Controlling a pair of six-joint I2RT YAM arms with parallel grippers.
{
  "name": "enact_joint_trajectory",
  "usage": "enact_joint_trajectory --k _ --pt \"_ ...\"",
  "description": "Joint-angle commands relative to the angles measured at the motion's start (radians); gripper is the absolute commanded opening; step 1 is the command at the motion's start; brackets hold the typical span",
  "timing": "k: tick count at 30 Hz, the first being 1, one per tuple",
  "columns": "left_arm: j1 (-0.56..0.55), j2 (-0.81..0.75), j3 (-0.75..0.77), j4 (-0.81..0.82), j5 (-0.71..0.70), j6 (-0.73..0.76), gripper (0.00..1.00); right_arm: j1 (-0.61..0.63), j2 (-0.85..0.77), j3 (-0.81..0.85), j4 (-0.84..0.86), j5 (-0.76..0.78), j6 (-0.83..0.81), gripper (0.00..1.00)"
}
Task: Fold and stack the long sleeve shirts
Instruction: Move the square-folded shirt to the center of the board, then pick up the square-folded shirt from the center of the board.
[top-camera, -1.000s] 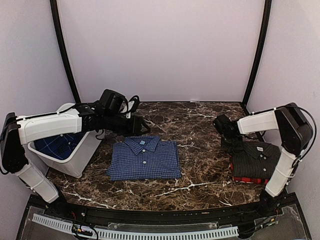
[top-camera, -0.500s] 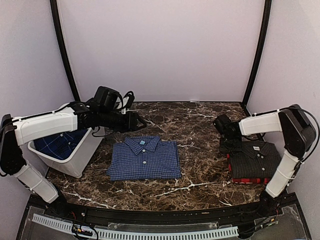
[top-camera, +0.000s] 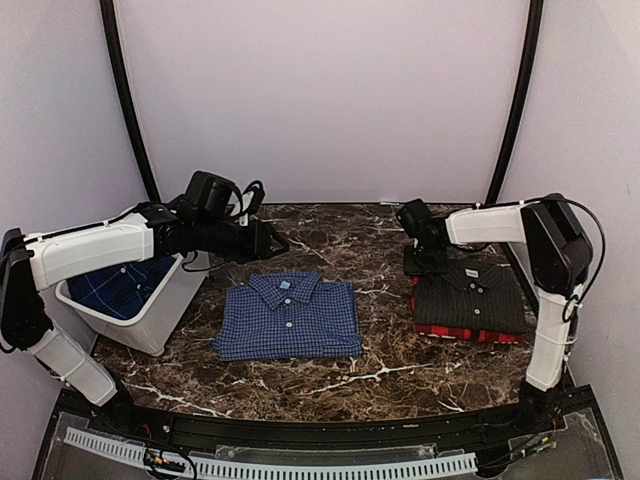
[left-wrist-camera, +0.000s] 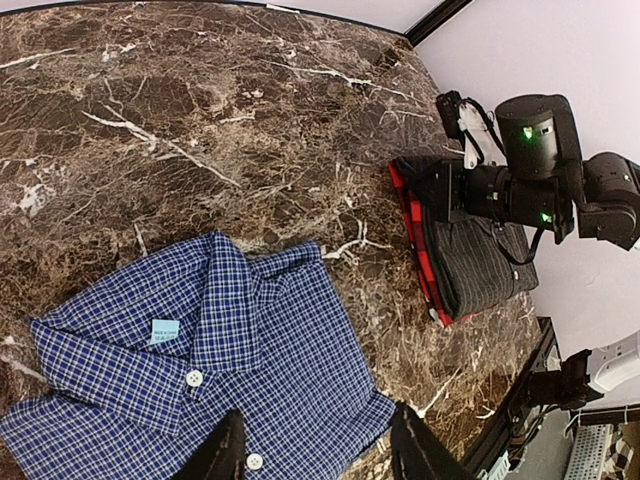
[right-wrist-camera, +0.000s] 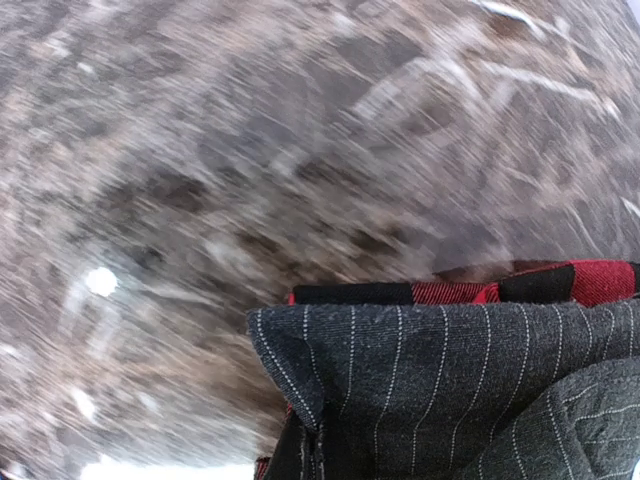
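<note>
A folded blue-and-white check shirt (top-camera: 288, 317) (left-wrist-camera: 200, 370) lies mid-table. My left gripper (top-camera: 281, 243) (left-wrist-camera: 320, 455) hovers open above its far edge, holding nothing. At the right, a folded black pinstripe shirt (top-camera: 470, 292) (right-wrist-camera: 450, 380) lies on a red-and-black plaid shirt (top-camera: 480, 335) (right-wrist-camera: 565, 283). My right gripper (top-camera: 419, 263) is shut on the far-left corner of the pinstripe shirt. The right wrist view is blurred, and its fingertips are hidden by the cloth.
A white bin (top-camera: 160, 325) stands at the left edge with dark blue checked cloth (top-camera: 118, 290) inside. Brown marble table (top-camera: 380, 360) shows between the blue shirt and the stack. Black frame posts (top-camera: 510, 110) rise at the back corners.
The right gripper shut on the pinstripe shirt's corner and dragged the stack left and towards the back. The left gripper rose and drew slightly back from the blue shirt.
</note>
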Motion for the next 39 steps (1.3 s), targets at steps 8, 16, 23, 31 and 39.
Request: enact_joint_trajectory --k 8,16,23,31,39 --pt "0.017 -0.019 -0.020 -0.021 -0.010 -0.003 0.47 0.076 0.251 0.398 0.053 -0.189 -0.015 0.00" --pt "0.020 -0.016 -0.038 -0.034 -0.047 -0.015 0.47 0.081 0.329 0.516 0.093 -0.323 0.021 0.00" --pt "0.032 -0.024 -0.045 -0.058 -0.083 -0.025 0.47 0.082 0.290 0.534 0.111 -0.417 0.030 0.19" --pt "0.045 -0.047 -0.067 -0.136 -0.158 -0.021 0.51 0.098 0.105 0.373 0.181 -0.492 0.020 0.51" --pt "0.072 -0.111 -0.164 -0.194 -0.211 -0.036 0.54 0.190 -0.083 0.133 0.225 -0.481 0.022 0.56"
